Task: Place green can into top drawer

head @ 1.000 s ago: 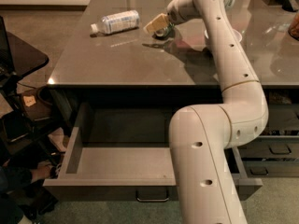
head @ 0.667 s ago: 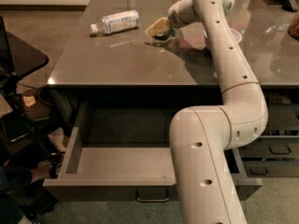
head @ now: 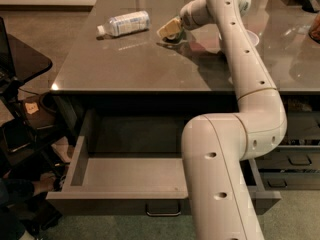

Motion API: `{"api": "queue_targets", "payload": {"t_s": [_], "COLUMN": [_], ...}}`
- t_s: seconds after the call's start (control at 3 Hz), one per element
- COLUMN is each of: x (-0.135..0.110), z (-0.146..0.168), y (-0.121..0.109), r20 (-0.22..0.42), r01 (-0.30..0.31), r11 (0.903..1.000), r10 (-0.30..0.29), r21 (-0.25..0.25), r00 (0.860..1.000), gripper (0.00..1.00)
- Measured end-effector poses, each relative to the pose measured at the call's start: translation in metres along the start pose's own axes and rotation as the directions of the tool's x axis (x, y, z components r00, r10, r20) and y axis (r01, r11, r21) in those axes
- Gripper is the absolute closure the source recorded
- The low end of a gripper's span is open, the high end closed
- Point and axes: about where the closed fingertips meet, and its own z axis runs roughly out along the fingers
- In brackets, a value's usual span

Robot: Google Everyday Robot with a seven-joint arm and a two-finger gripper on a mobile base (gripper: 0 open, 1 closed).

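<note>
My white jointed arm (head: 250,59) rises from below the glossy grey countertop (head: 125,64), bends at the elbow and reaches over its far part, the tan-tipped gripper (head: 171,30) angled down just above the surface. The small green can (head: 176,39) shows only as a dark shape on the countertop directly under the gripper; I cannot tell whether the gripper grips it. The wide, shallow grey top drawer (head: 77,159) stands pulled open beneath the countertop's near edge.

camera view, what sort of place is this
Probably an office kitchen or lab workspace: a long grey counter, the top drawer pulled open under it, and a bottle lying on the counter. The gripper is over the counter's far side, right of the bottle.
</note>
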Motion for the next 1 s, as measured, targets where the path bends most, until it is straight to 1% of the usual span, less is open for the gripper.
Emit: {"api": "queue_targets", "payload": {"t_s": [0.33,0.67,1.0], "x": [0.000,0.000,-0.003], "z": [0.000,0.000,-0.010], "y": [0.000,0.000,-0.003], "r20": [0.000,0.000,0.018], "r01": [0.000,0.000,-0.001], "r11": [1.0000,1.0000,1.0000], "r10": [0.000,0.000,0.002], "r21": [0.000,0.000,-0.003], "r00": [1.000,1.000,1.000], "gripper": [0.41,0.65,0.88]}}
